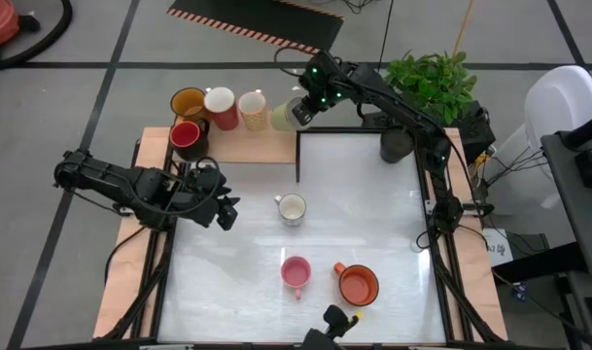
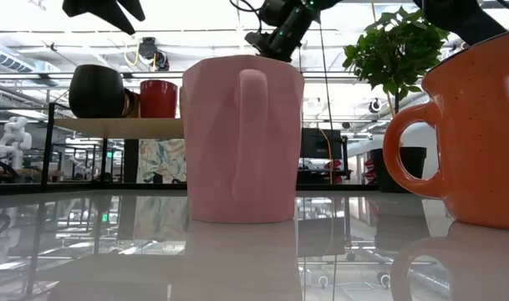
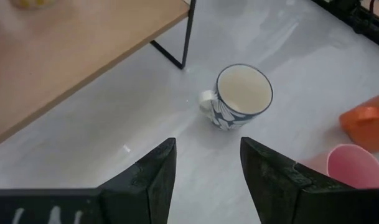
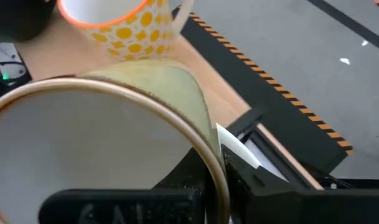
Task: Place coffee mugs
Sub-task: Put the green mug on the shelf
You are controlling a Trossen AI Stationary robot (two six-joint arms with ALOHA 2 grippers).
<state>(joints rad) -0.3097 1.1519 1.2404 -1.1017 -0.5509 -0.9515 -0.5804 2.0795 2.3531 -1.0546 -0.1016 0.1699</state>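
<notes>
While the right gripper [image 1: 297, 110] is hanging over the right end of the wooden shelf [image 1: 252, 144], it is holding a cream mug [image 4: 114, 149] with its jaws closed on the rim, just beside the yellow-dotted mug [image 1: 254, 111]. Four more mugs are standing in the shelf's left part: the amber one [image 1: 188, 102], a white-and-red one [image 1: 221, 108], the dotted one, and a black one with a red inside [image 1: 186, 136] nearer the shelf's front edge. The shelf edge near the held mug is bare (its end is very close).

The left gripper [image 1: 224, 211] is hovering high over the white table [image 1: 373, 224], jaws apart and empty. A blue-patterned mug [image 3: 239, 96] is standing ahead of the fingers [image 3: 155, 174], apart from them, with bare table all around it. The pink mug [image 1: 296, 273] and orange mug [image 1: 358, 284] are sitting near the table's front edge, close together.
</notes>
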